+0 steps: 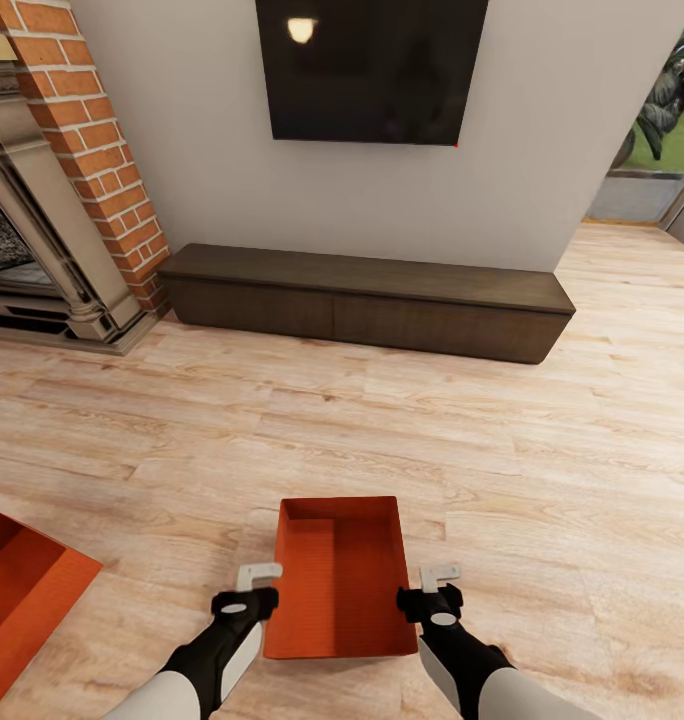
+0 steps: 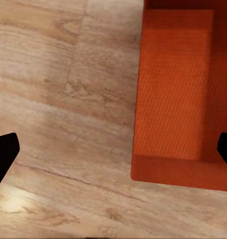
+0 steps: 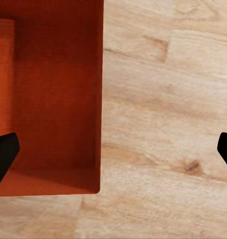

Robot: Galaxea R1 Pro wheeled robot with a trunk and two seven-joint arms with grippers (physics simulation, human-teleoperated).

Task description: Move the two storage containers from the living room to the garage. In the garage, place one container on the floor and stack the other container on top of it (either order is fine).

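One orange-red storage container (image 1: 337, 580) sits on the living room's light wood-plank floor (image 1: 502, 440), straight in front of me, and is empty. My left gripper (image 1: 254, 588) hangs at its left long wall and my right gripper (image 1: 439, 588) at its right long wall. In the left wrist view the container (image 2: 178, 89) lies under one dark fingertip (image 2: 226, 149), the other fingertip is over bare planks, and the left gripper (image 2: 114, 152) is open. The right gripper (image 3: 114, 152) likewise straddles the container's (image 3: 49, 99) wall, open. The second container (image 1: 22, 590) lies at the lower left, partly cut off.
A long dark low cabinet (image 1: 367, 300) runs along the wall ahead, under a wall TV (image 1: 372, 70). The red brick fireplace (image 1: 72, 170) stands at the left. A glass door (image 1: 662, 130) opens at the far right.
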